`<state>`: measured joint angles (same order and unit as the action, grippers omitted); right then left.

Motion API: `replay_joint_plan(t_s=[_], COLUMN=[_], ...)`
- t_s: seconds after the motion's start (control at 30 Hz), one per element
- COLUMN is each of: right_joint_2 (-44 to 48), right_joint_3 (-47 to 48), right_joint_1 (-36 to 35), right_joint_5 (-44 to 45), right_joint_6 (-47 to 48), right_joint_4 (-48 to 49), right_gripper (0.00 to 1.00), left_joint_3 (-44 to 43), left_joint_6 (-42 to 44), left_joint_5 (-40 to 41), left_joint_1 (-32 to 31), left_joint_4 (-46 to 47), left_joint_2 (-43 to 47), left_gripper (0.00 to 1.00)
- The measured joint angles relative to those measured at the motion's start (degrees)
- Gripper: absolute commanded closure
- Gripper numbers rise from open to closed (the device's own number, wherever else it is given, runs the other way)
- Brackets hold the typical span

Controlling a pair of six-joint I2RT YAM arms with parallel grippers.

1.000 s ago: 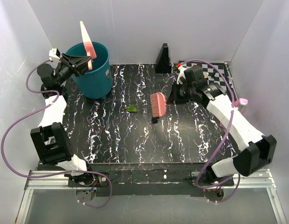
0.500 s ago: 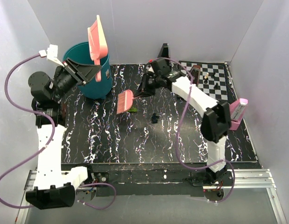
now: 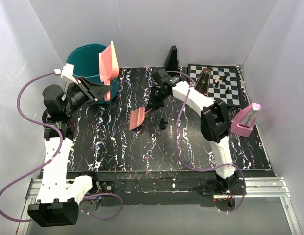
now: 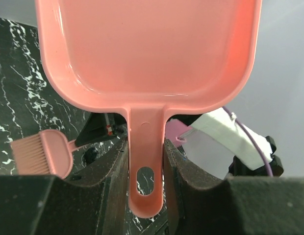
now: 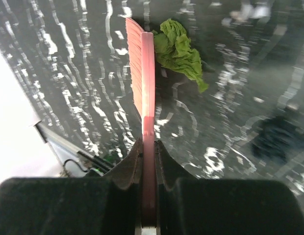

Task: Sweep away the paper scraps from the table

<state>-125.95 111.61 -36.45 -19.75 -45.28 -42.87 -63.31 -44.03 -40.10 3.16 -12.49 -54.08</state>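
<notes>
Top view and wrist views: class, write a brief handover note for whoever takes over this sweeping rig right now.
Left gripper shut on the pink dustpan, raised by the teal bin; pan looks empty.
Right gripper shut on the brush, bristles beside a green paper scrap on the table.
Left to do: lower the dustpan, sweep in the green scrap, check the small dark lump nearby, tip into the bin.

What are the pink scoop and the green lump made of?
The pink dustpan looks like smooth, glossy plastic: light glints along its moulded rim. The green scrap looks like thin crumpled paper, matte and full of creases and folds.
</notes>
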Motion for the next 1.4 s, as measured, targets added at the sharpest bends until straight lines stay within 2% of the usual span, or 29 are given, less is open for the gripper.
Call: replay_joint_plan(t_s=[0.3, 0.4, 0.63, 0.73, 0.83, 0.97, 1.13, 1.27, 1.4], right_joint_2=[17.46, 20.37, 22.53, 21.68, 17.53, 8.68, 3.37, 0.7, 1.77], right_joint_3=[-7.56, -7.48, -7.69, -7.52, -4.92, 0.22, 10.21, 19.32, 20.63], right_joint_1=[5.95, 6.88, 4.59, 3.65, 3.61, 3.8, 4.48, 4.04, 4.24], right_joint_5=[13.84, 11.8, -2.27, -4.09, -2.03, 4.7, 11.47, 19.93, 23.63], right_joint_6=[11.39, 15.89, 29.05, 33.29, 35.12, 35.91, 36.63, 38.47, 40.54], right_joint_4=[-11.89, -13.07, -15.45, -19.23, -24.11, -28.37, -32.72, -33.38, -32.63], right_gripper=[0.99, 0.99, 0.99, 0.99, 0.99, 0.99, 0.99, 0.99, 0.99], left_joint_3=[3.61, 5.07, 8.26, 10.58, 11.98, 12.35, 12.35, 12.28, 12.26], left_joint_6=[2.47, 3.37, 8.2, 9.42, 9.99, 10.6, 11.32, 12.13, 12.96], left_joint_5=[0.07, 0.52, 5.27, 7.76, 10.75, 15.61, 24.92, 30.86, 35.65], left_joint_1=[-8.07, -10.05, -17.0, -19.85, -23.08, -27.12, -33.83, -39.28, -43.01], left_joint_4=[-0.68, -1.29, -7.34, -10.01, -12.09, -15.1, -18.75, -21.68, -25.05], left_joint_2=[0.98, 1.51, 3.28, 4.59, 4.61, 4.57, 3.96, 0.7, -2.16], left_gripper=[1.0, 1.0, 1.0, 1.0, 1.0, 1.0, 1.0, 1.0, 1.0])
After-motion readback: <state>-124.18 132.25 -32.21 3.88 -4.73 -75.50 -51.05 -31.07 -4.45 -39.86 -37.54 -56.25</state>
